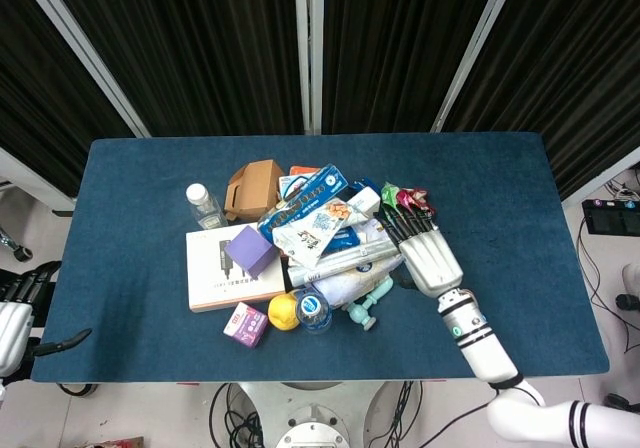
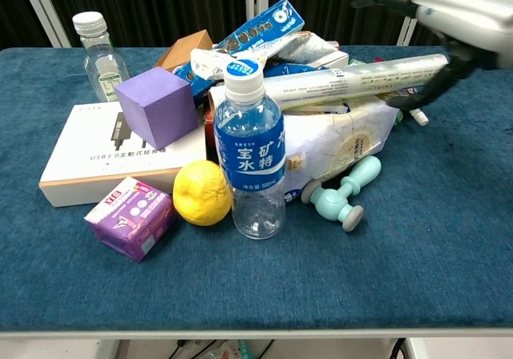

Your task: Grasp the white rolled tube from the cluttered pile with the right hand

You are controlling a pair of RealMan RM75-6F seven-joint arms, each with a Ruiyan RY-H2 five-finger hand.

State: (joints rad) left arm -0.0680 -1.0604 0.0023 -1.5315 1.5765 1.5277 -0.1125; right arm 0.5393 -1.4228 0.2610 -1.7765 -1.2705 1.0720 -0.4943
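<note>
Tabletop: right hand (image 1: 428,256) (fingers extended) over white rolled tube (image 2: 353,80).

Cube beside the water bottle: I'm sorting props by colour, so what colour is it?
Purple, plain on every visible face. The cube shows best in the chest view.

Right hand (image 1: 428,256) is over the right end of the pile, palm down, fingers (image 1: 400,223) stretched flat and apart, covering the far end of the white tube (image 1: 345,262). The tube lies slanted across a pale bag (image 1: 345,284), its free end pointing toward the white flat box (image 1: 215,270) with the purple cube (image 1: 250,250) on it. Just in front sit a lemon (image 1: 283,311), a blue-labelled bottle (image 1: 312,309) and a mint dumbbell (image 1: 366,305). Left hand (image 1: 12,326) rests off the blue table (image 1: 130,188), at the left edge, holding nothing.
</note>
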